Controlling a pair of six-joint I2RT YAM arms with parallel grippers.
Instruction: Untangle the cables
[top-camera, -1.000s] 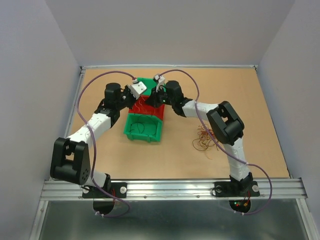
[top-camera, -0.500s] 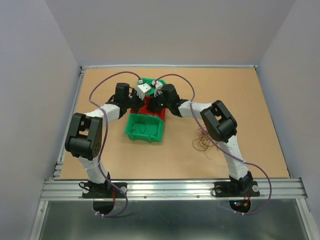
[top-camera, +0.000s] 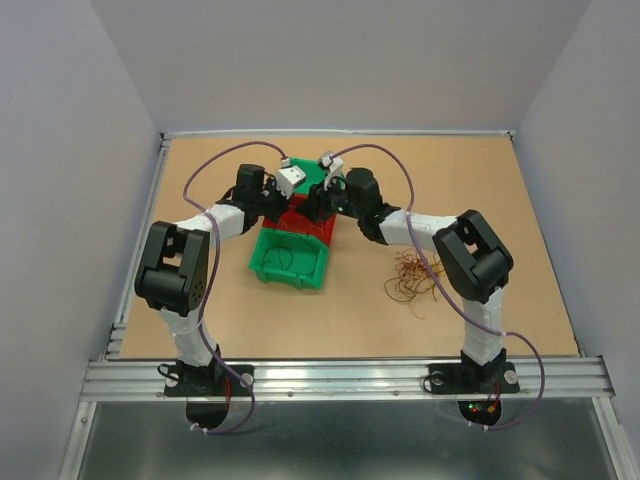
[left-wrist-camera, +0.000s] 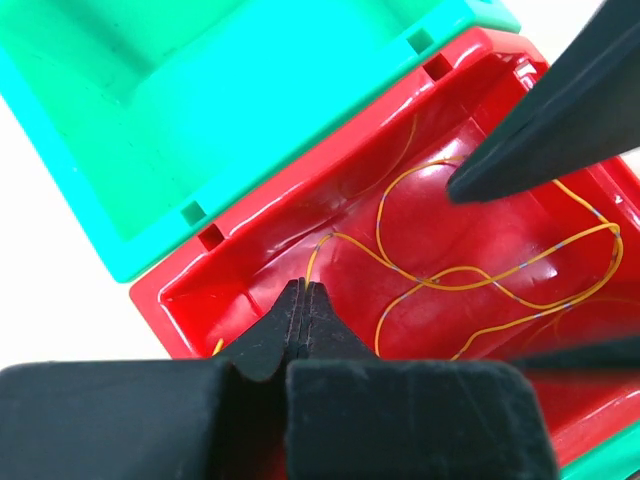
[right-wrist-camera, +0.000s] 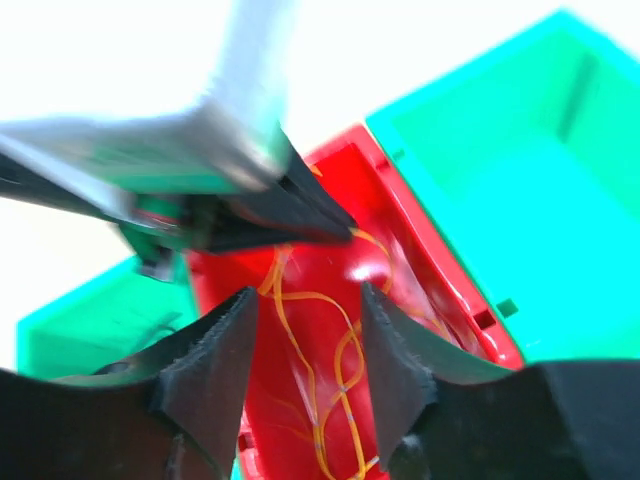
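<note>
Orange-yellow cables (left-wrist-camera: 470, 275) lie curled on the floor of the red bin (left-wrist-camera: 260, 250). My left gripper (left-wrist-camera: 303, 287) is shut at the bin's far wall, pinching the end of one orange-yellow cable. In the top view it (top-camera: 283, 200) hangs over the red bin (top-camera: 312, 228). My right gripper (right-wrist-camera: 305, 305) stands open above the same yellow cables (right-wrist-camera: 345, 360), nothing between its fingers; the top view shows it (top-camera: 312, 205) facing the left one. A loose tangle of cables (top-camera: 410, 275), red, yellow and dark, lies on the table to the right.
A far green bin (top-camera: 300, 168) sits behind the red one. A near green bin (top-camera: 288, 275) in front holds a dark cable loop (top-camera: 283, 257). The three bins touch in a row. The right arm's elbow (top-camera: 475, 260) rises beside the tangle.
The right gripper has gone from shut to open over the red bin and drawn back slightly to the right. The left arm came down over the red bin, gripper staying shut.
</note>
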